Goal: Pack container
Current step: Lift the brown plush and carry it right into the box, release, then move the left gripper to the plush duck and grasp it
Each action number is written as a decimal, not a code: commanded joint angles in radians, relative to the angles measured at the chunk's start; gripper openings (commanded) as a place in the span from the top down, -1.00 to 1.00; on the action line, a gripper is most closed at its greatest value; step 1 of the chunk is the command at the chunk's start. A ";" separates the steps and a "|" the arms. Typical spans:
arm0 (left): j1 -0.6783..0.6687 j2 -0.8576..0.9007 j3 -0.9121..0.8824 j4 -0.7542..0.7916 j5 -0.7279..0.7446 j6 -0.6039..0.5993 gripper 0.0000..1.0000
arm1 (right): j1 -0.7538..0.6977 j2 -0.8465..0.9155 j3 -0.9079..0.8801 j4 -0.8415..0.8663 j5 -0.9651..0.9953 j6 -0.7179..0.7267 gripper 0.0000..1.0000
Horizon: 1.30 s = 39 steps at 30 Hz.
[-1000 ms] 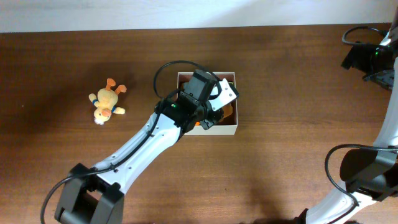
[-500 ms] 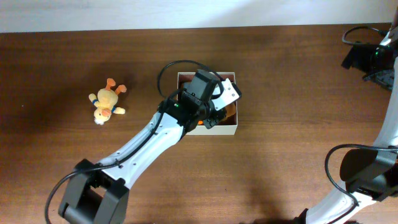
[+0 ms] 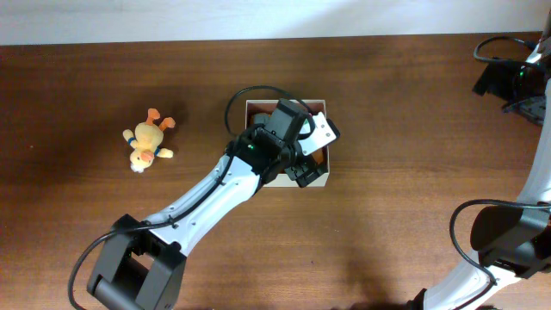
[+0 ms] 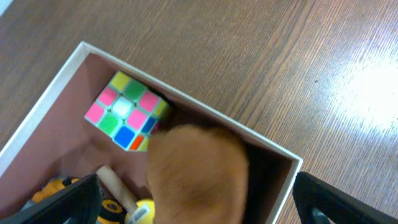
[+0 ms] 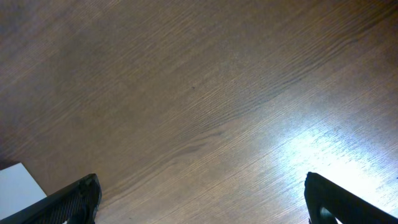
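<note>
The left gripper (image 3: 312, 153) hangs over the container (image 3: 318, 182) at the centre of the overhead frame. Its jaws are spread wide and grip nothing. In the left wrist view its two dark fingers (image 4: 68, 202) sit at the bottom corners of the frame, and the box (image 4: 186, 99) lies open between them.

The container is square and shallow. It has thin white walls and a dull pink-brown inside, and it rests flat on the dark wooden table (image 3: 413, 129). A puzzle cube (image 4: 127, 112) with pink, green, blue and yellow squares sits against the box's upper wall in the wrist view. Below it lies a blurred brown soft object (image 4: 196, 168). A tan stick-like piece (image 4: 115, 186) and part of a yellow-orange toy (image 4: 56, 186) show at the lower left.

The left arm (image 3: 198, 211), white with black joints, reaches from the bottom left of the overhead frame diagonally up to the box, a black cable looping over its wrist.

The right gripper (image 5: 199, 199) is parked in the upper right corner of the overhead frame. It is fully open and empty over bare wood.

A yellow plush duck (image 3: 148, 139) with orange feet lies on the table, well to the left of the container.
</note>
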<state>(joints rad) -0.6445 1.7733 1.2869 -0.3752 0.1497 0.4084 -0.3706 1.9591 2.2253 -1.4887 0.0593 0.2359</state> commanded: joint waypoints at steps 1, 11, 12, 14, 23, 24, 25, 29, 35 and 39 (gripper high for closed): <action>-0.007 0.006 0.012 0.024 0.018 0.011 -0.99 | -0.003 0.002 0.001 0.001 0.001 0.009 -0.97; 0.050 -0.037 0.096 0.012 -0.269 -0.341 -0.98 | -0.003 0.002 0.001 0.001 0.001 0.009 -0.97; 0.069 -0.050 0.108 -0.008 -0.295 -0.391 -0.99 | -0.003 0.002 0.001 0.001 0.001 0.009 -0.97; 0.127 -0.086 0.128 -0.056 -0.315 -0.491 -0.99 | -0.003 0.002 0.001 0.001 0.001 0.009 -0.97; 0.468 -0.178 0.135 -0.284 -0.315 -0.623 -0.99 | -0.003 0.002 0.001 0.001 0.001 0.009 -0.97; 0.496 -0.170 0.135 -0.296 -0.312 -0.642 -0.99 | -0.003 0.002 0.001 0.001 0.001 0.009 -0.97; 0.521 -0.163 0.135 -0.305 -0.303 -0.649 -0.99 | -0.003 0.002 0.001 0.001 0.001 0.009 -0.98; 0.608 -0.121 0.135 -0.323 -0.303 -0.724 -0.99 | -0.003 0.002 0.001 0.001 0.001 0.009 -0.97; 0.698 -0.050 0.135 -0.314 -0.285 -0.747 -0.98 | -0.003 0.002 0.001 0.001 0.001 0.009 -0.97; 0.713 -0.002 0.135 -0.270 -0.285 -0.681 -0.99 | -0.003 0.002 0.001 0.001 0.001 0.009 -0.97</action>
<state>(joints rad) 0.0635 1.7344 1.4101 -0.6670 -0.1467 -0.3069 -0.3706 1.9591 2.2253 -1.4891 0.0593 0.2356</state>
